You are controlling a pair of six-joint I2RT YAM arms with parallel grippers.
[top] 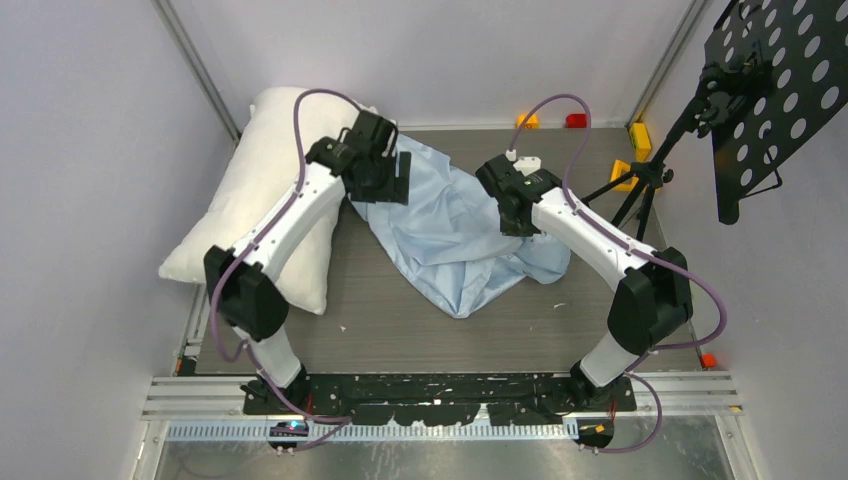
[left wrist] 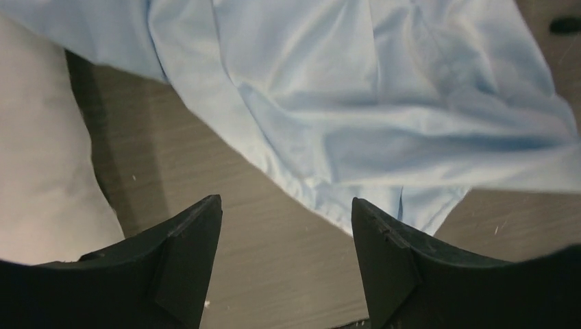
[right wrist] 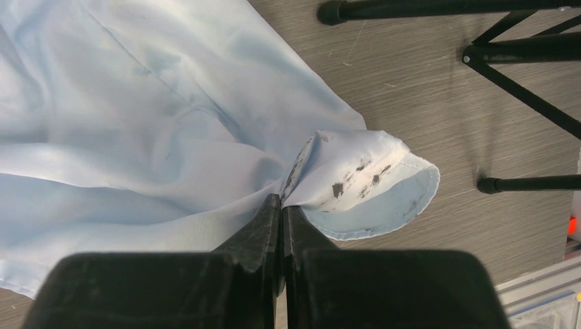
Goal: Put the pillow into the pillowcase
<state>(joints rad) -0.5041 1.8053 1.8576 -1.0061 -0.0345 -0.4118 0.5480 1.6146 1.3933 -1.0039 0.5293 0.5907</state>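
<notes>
The right gripper (right wrist: 281,202) pinched a smudged hem corner of the wrinkled, light blue, thin fabric pillowcase (top: 450,240), crumpled on the grey wooden table (top: 400,320). The left gripper (left wrist: 286,205) hung empty, jaws apart, just beside its edge. The plump white rectangular stuffed pillow (top: 270,180) lay left of it, outside, under the left arm (top: 290,215); a black tripod (top: 640,185) stood far right.

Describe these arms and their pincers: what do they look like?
The left arm and right arm have white tube-like links between chunky black joints. A thin purple cable loops along each. The left gripper and right gripper each end in two matte black, wedge-shaped fingers.
</notes>
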